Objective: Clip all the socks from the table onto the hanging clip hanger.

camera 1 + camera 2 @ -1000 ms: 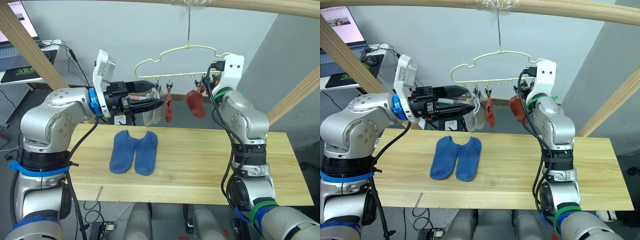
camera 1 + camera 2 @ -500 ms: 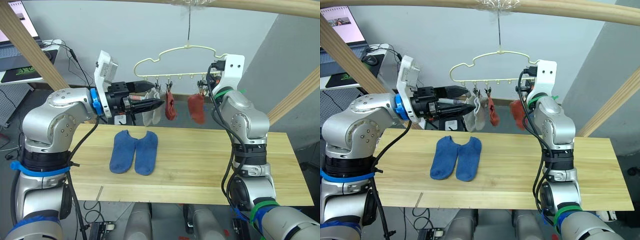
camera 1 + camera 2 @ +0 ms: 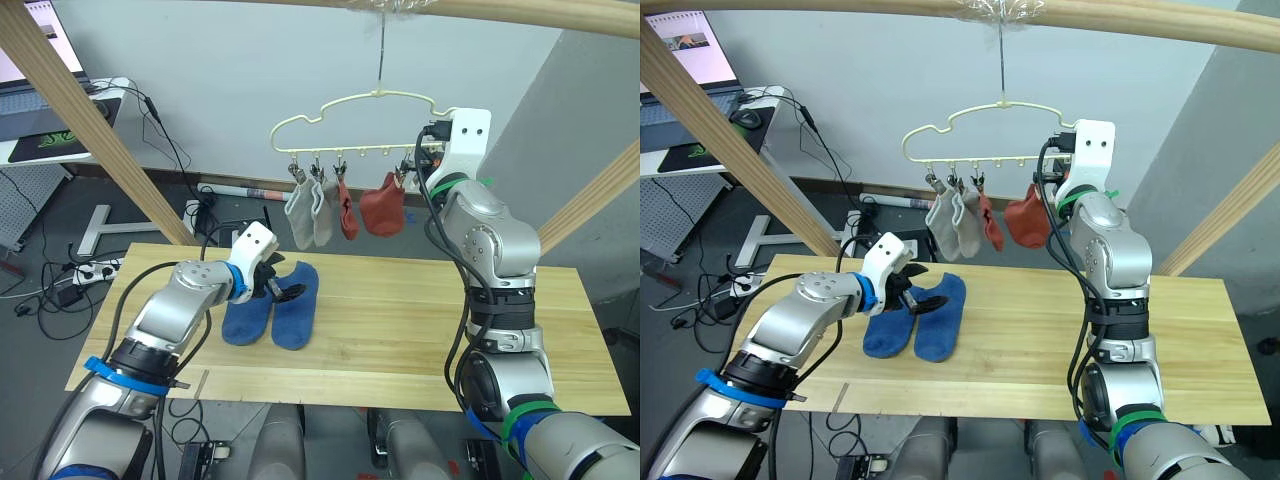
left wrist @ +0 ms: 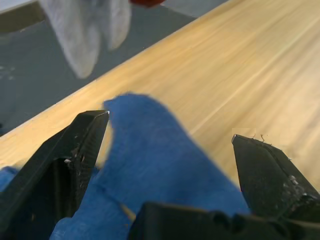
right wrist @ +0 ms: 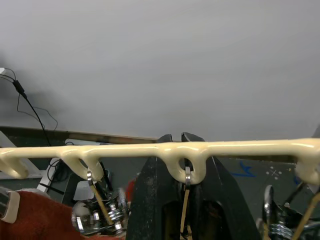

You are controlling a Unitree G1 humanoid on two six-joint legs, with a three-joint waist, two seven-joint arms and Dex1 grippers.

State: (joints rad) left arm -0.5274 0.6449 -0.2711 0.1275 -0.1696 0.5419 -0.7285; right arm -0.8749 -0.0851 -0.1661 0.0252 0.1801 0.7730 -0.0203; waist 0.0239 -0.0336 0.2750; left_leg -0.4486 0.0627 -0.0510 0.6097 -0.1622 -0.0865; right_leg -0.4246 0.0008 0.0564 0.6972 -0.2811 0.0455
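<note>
Two blue socks [image 3: 272, 305] lie side by side on the wooden surface [image 3: 400, 330], while two grey socks [image 3: 308, 215] and two red socks [image 3: 372, 210] already hang from the yellow hanger [image 3: 350, 125]. The left claw [image 3: 284, 292] hovers just over the blue pair with its fingers spread apart; it should settle on the cuff edge of one sock alone, so the other is not dragged up with it. The right claw [image 5: 182, 190] is up at the hanger bar, its fingers close together around a clip wire [image 5: 186, 197], well placed to steady the hanger and press a clip open.
</note>
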